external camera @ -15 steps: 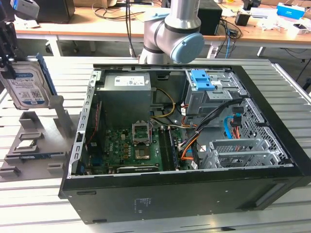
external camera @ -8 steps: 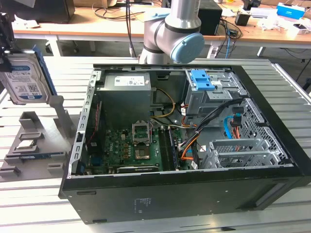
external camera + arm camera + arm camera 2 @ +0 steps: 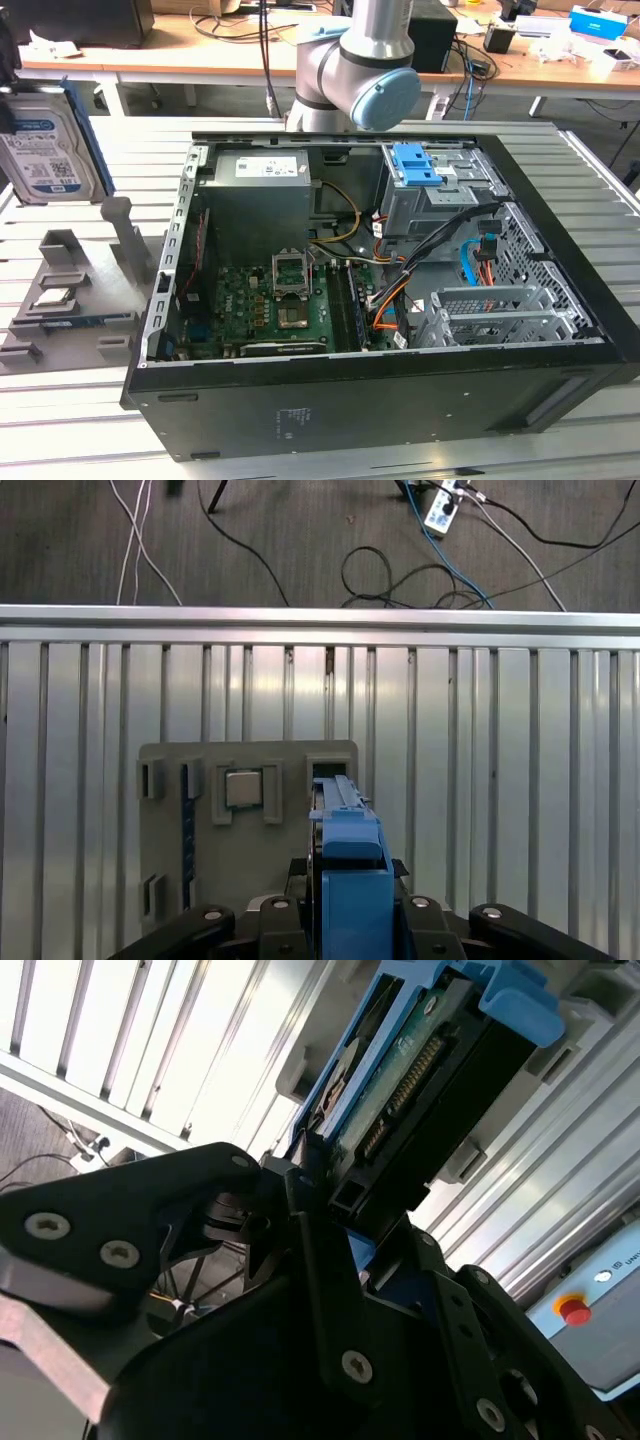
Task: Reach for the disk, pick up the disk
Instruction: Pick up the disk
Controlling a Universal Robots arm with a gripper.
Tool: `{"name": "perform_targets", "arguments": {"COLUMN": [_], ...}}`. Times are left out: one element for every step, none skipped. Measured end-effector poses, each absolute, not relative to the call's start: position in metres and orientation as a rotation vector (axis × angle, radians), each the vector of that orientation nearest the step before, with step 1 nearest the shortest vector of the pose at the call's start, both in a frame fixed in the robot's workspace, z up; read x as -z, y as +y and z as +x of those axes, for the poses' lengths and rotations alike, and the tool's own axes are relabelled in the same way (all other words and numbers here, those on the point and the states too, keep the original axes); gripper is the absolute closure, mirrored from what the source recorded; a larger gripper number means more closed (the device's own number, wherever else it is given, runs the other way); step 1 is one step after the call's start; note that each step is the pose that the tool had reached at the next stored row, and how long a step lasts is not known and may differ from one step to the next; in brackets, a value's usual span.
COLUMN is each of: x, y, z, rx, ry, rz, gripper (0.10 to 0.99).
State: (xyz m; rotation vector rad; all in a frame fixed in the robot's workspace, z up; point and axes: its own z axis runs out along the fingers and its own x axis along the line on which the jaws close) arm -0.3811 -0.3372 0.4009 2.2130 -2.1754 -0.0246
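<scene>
Gripper (image 3: 335, 1210) clasping disk (image 3: 420, 1070), over grey tray (image 3: 250, 865)

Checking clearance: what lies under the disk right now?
Below the disk, held in the claw, lies the grey holder on the slatted table, a processor chip in one recess. The holder's part straight beneath the disk is covered.

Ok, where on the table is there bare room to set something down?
Bare slats of the table flank the grey fixture in the first wrist view, and run before the computer case in the exterior view. Crowded: the fixture under the disk, and inside the case.
</scene>
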Motion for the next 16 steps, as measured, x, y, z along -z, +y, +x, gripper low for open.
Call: {"name": "perform_targets", "arguments": {"x": [-0.403,-0.404,-0.406,-0.408,-0.410,-0.411,-0.415,-0.417,-0.418,-0.421,-0.423,-0.426,-0.428,-0.429,-0.431,-0.433], "y": [-0.337,-0.337,-0.337,-0.337,-0.337,-0.337,-0.337,-0.337,-0.337,-0.337,-0.337,-0.337,-0.337,-0.337,-0.337,-0.337], "z": [-0.381,-0.381,-0.381,-0.381,-0.381,-0.381,-0.381,-0.381,-0.381,-0.381,-0.381,-0.381,-0.381,-0.381,-0.381,-0.381], "rx": [0.024,0.024,0.024,0.024,0.024,0.024,0.024,0.024,0.024,0.025,0.024,0.024,0.025,0.024,0.024,0.024], "ry": [-2.175,-2.175,-2.175,-2.175,-2.175,-2.175,-2.175,-2.175,-2.175,-2.175,-2.175,-2.175,-2.175,-2.175,-2.175,-2.175], "rz": [2.213,2.213,2.213,2.213,2.213,2.213,2.213,2.213,2.213,2.213,2.213,2.213,2.213,2.213,2.213,2.213], "gripper": [0.722,0.722,0.722,0.722,0.722,0.722,0.722,0.722,0.722,0.722,0.722,0.722,0.722,0.722,0.722,0.722]}}
